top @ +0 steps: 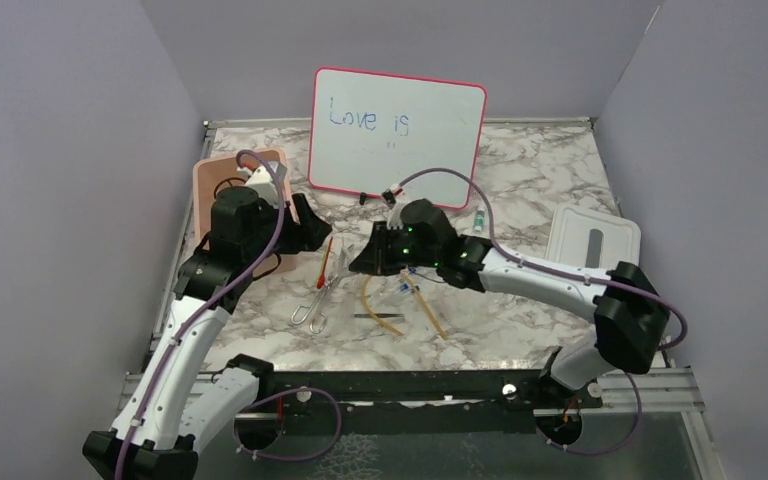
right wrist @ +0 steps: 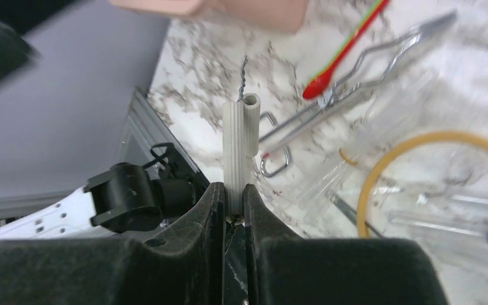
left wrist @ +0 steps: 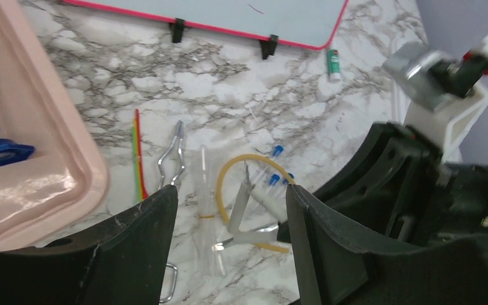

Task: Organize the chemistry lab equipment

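As the right jaws stand: clenched low on a clay triangle with pale tubes on twisted wire, which seems lifted off the table over the clutter.
Left jaws: spread wide, grasping nothing, hovering between the pink bin and the loose items.
Step in hand (judged): bringing the triangle to the left jaws to hand it over. Keep the pinch firm and the wire end leading, and release only once the left jaws hold it.
Nearest items: metal tongs and thin dark rod lie toward the front edge.
Under the right arm: tan rubber tube, blue-capped tubes and red-tipped spatula lie close together, so travel high.
Left edge: the bin sits by the side wall with the left arm just beside it. This is the tightest spot and a likely bump.
Far side: whiteboard leans at the back, with a green-capped vial near its right corner.
Open room: bare marble to the right, around the white lid.
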{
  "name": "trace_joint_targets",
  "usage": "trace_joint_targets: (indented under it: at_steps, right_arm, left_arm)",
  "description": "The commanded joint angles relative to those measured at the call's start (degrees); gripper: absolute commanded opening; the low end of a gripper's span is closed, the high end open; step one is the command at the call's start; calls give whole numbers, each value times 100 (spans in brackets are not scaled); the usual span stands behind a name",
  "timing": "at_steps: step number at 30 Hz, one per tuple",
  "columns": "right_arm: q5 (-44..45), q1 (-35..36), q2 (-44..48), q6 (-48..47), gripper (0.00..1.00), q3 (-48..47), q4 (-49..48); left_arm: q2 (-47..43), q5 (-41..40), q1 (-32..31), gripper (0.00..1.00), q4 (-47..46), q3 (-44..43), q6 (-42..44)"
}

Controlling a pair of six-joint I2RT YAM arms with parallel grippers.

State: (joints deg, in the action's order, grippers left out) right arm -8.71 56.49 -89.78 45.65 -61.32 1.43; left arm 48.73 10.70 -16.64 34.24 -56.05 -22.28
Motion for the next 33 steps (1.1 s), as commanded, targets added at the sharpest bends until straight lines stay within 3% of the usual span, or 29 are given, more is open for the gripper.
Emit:
trace_joint_targets:
  at_steps: [1,7,10,15,26,33]
  right_arm:
    - [-1336,-684,727,-810,7,347,-994]
    - [-3080,-1759,1578,-1043,4,739,-1768]
    - [-3778,-1985,1775,-1066,4,691,-2028]
    - [-4442,-2040,1766,-927,4,308,-2295]
    - [-4796,-2068,1440,-702,4,-47,-2627]
    - [-4544,-2081,1285,-619,3,-121,-2553]
  left_arm:
    - [34,1590,-32,66,-860,203,-349]
    - [131,3585,-37,69,-2829,821,-919]
    - [360,3981,-41,73,-3842,974,-1279]
    - [882,4675,-160,74,-4386,850,-1354]
    - [295,5285,-187,41,-5123,1092,-1616]
    - [187,5398,-198,38,-5120,1132,-1731]
